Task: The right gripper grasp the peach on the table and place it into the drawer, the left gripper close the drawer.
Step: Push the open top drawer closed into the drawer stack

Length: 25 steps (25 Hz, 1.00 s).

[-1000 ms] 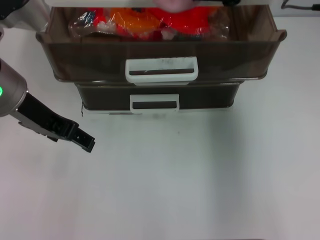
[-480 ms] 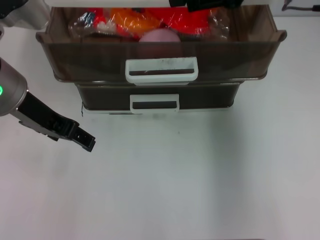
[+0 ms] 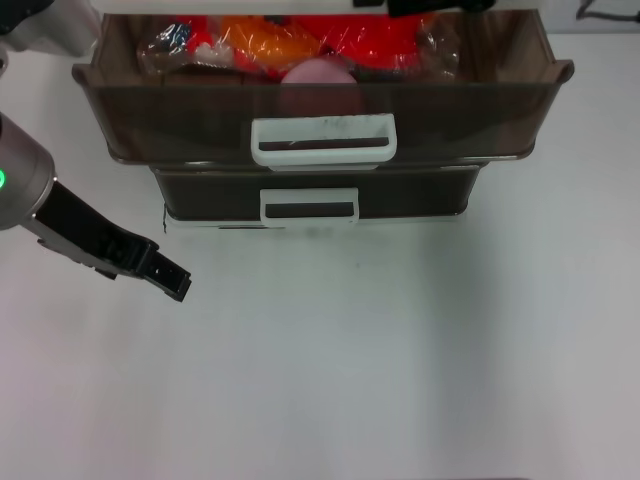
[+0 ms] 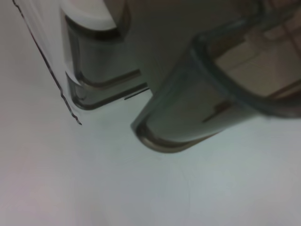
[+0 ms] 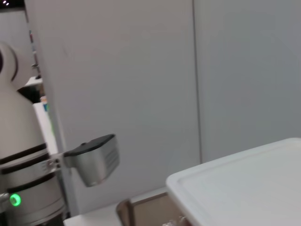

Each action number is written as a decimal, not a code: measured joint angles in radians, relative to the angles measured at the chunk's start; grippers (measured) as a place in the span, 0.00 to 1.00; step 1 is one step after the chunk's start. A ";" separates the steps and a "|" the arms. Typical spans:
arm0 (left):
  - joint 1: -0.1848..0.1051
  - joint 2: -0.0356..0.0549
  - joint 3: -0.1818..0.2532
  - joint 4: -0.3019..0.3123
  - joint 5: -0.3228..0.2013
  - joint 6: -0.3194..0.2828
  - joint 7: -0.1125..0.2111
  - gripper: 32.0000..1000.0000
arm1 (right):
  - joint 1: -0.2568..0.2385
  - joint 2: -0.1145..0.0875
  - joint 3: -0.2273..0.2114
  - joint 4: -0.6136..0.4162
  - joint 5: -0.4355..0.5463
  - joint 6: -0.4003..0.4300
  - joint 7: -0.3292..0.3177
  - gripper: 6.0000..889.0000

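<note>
Peach (image 3: 318,72): upper middle of the head view, lying inside the drawer (image 3: 320,120) just behind its front wall, with red and orange packets (image 3: 300,38) close behind it.
Drawer: pulled fully out, above a shallower drawer (image 3: 312,192); its broad white handle (image 3: 323,140) sits centred on the front.
Handling: the peach likely light and smooth, free to roll; the drawer is stiff plastic and should slide on a flat push against handle or front wall.
Right gripper (image 3: 440,5): only a dark sliver at the top edge above the drawer; jaws cannot be told.
Left gripper (image 3: 172,282): lower left over the table (image 3: 400,360), well apart from the drawer; fingers wide open, holding nothing.
</note>
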State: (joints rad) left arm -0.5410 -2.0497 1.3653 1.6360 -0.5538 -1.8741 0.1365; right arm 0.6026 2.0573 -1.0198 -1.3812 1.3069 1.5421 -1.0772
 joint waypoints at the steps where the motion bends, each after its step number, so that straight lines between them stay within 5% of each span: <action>1: 0.000 0.0001 0.000 0.006 0.000 -0.001 0.000 0.88 | -0.004 0.001 0.013 -0.003 0.002 0.001 0.002 0.98; 5: 0.004 0.0008 0.000 0.039 0.000 -0.005 0.002 0.88 | -0.030 -0.001 0.122 -0.025 0.013 0.015 0.021 0.98; 7: 0.006 0.0015 0.000 0.045 0.000 -0.011 0.011 0.88 | -0.052 -0.018 0.187 -0.041 0.017 0.027 0.043 0.98; 10: 0.007 0.0012 0.000 0.050 -0.013 -0.016 0.021 0.88 | -0.098 -0.083 0.281 -0.071 0.004 0.066 0.081 0.98; 14: 0.018 0.0020 0.000 0.051 -0.037 -0.017 0.033 0.88 | -0.146 -0.199 0.306 -0.069 -0.070 0.129 0.126 0.98; 17: 0.031 0.0022 0.000 0.051 -0.037 -0.013 0.045 0.88 | -0.158 -0.233 0.297 -0.062 -0.208 0.155 0.115 0.97; 20: 0.035 0.0003 0.000 0.048 -0.038 -0.008 0.052 0.88 | -0.156 -0.220 0.284 -0.022 -0.400 0.152 0.052 0.97; 22: 0.035 -0.0021 0.000 0.048 -0.038 -0.007 0.055 0.88 | -0.145 -0.190 0.262 0.040 -0.508 0.125 -0.001 0.97; 25: 0.035 -0.0036 0.009 0.049 -0.038 -0.006 0.056 0.88 | -0.128 -0.118 0.206 0.128 -0.623 0.063 -0.078 0.97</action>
State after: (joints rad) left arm -0.5061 -2.0533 1.3744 1.6850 -0.5922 -1.8799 0.1922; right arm 0.4741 1.9390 -0.8141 -1.2537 0.6842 1.6055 -1.1553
